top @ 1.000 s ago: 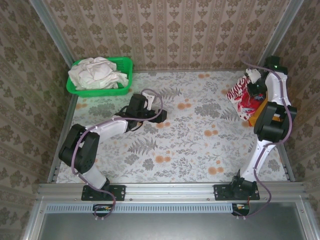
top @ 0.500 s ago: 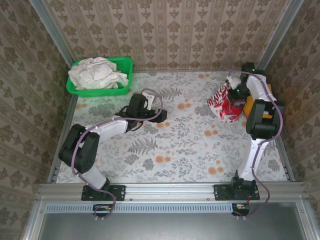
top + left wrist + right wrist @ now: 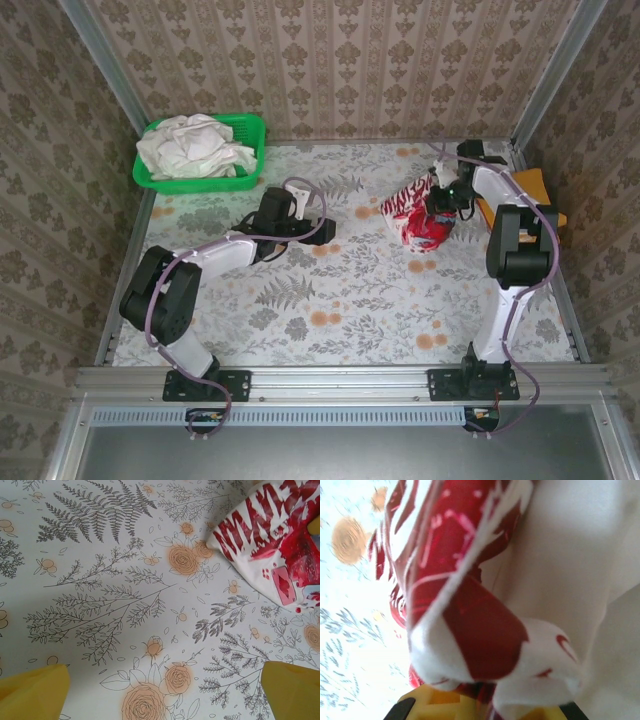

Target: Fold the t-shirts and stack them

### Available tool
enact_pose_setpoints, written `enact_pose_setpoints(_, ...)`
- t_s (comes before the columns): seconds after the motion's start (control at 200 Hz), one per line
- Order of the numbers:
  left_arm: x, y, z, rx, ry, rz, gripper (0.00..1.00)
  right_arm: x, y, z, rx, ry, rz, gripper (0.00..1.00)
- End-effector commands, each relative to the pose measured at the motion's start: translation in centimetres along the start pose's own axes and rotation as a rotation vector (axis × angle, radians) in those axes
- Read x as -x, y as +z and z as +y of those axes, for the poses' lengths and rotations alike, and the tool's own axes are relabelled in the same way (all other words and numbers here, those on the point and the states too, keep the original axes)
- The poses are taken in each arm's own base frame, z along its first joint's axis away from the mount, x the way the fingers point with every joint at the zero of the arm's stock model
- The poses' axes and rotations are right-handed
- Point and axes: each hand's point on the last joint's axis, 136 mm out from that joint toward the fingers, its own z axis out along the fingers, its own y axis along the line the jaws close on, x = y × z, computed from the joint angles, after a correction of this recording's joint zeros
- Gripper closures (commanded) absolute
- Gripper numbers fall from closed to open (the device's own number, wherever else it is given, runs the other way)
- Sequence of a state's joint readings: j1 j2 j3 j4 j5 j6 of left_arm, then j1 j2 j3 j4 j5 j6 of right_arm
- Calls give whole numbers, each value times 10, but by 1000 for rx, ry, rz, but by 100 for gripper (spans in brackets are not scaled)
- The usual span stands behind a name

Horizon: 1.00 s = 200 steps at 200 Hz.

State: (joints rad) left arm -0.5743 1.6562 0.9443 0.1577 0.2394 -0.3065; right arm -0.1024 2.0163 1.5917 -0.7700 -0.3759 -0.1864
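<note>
Right gripper (image 3: 447,193) is further left than before, pinching a crumpled red-and-white printed cloth t-shirt (image 3: 415,215); left gripper (image 3: 165,690) spread. Folding looks barely begun: off-white cloth shirts (image 3: 195,145) wait in green plastic basket (image 3: 250,125).

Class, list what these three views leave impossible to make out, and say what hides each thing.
- Top view: how many off-white t-shirts lie in the green basket; they are heaped and too small.
- Top view: the orange t-shirt, mostly behind the right arm.
- Left wrist view: the printed t-shirt, cut off by the right edge.
- Right wrist view: the spot the right gripper pinches, buried in that cloth; the table is blurred.
</note>
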Motion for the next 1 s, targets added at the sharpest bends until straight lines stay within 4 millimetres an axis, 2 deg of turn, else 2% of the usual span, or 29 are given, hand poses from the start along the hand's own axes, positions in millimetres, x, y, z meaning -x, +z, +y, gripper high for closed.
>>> enact_pose_setpoints(0.0,7,2,-1,-8,-4,-12,0,20,-23,-7,21,93,-106,100)
enact_pose_setpoints(0.2,8,6,-4,-25,-24,-16,0,10,-38,-55,-73,312,-164,100)
enact_pose_setpoints(0.25,8,8,-5,-30,-24,-13,0,4,-39,-62,-85,346,-162,98)
enact_pose_setpoints(0.335,8,10,-6,-36,-23,-9,0,-10,-31,-66,-74,397,-116,87)
enact_pose_setpoints(0.43,8,11,-8,-40,-21,-7,0,-25,-28,-83,-136,498,-117,87)
enact_pose_setpoints(0.555,10,10,-8,-42,-18,-12,0,-37,-37,-108,-190,629,-205,85)
enact_pose_setpoints(0.63,9,9,-9,-42,-19,-10,0,-43,-45,-115,-212,663,-242,85)
enact_pose_setpoints(0.66,8,9,-9,-41,-18,-8,0,-46,-46,-115,-215,672,-248,80)
enact_pose_setpoints(0.76,7,10,-9,-42,-20,-7,0,-54,-49,-114,-211,677,-246,47)
enact_pose_setpoints(0.835,9,11,-11,-48,-19,-10,0,-57,-53,-111,-215,667,-258,31)
enact_pose_setpoints(0.895,9,11,-14,-51,-16,-10,0,-59,-59,-107,-218,659,-275,23)
enact_pose_setpoints(0.995,10,11,-15,-54,-11,-10,0,-70,-69,-110,-275,664,-297,19)
